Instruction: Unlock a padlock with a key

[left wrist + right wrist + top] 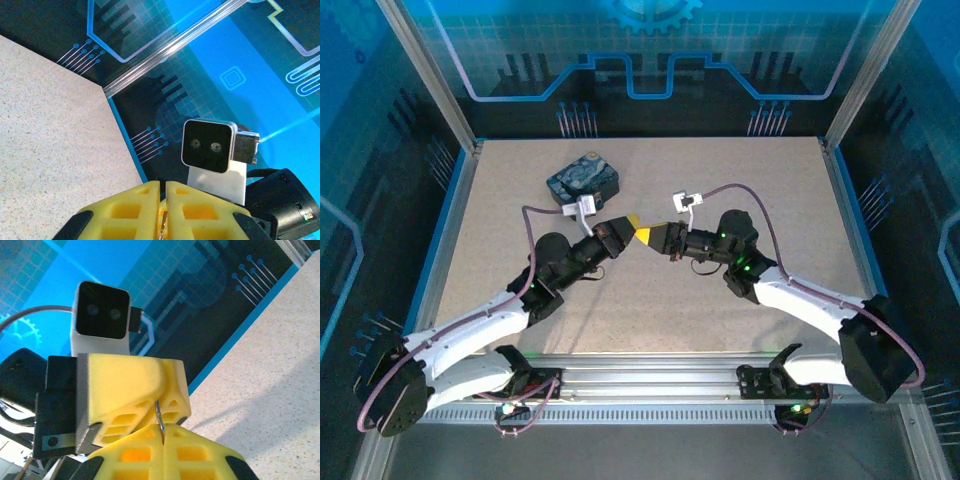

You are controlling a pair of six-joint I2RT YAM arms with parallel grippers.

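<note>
My two grippers meet tip to tip above the middle of the table, the left gripper [632, 221] coming from the left and the right gripper [646, 237] from the right. The key [159, 415], a thin metal sliver, is pinched in the right gripper [163, 427] and runs up into the slit between the left one's yellow fingers [130, 380]. In the left wrist view the key [163, 222] sits edge-on in the narrow slit of the left gripper [163, 184]. The padlock is out of view.
A dark blue swirl-painted tin [582, 178] lies on the speckled table [720, 320] just behind the left gripper. Blue walls and metal posts close the table in at the back and sides. Purple cables loop over both forearms.
</note>
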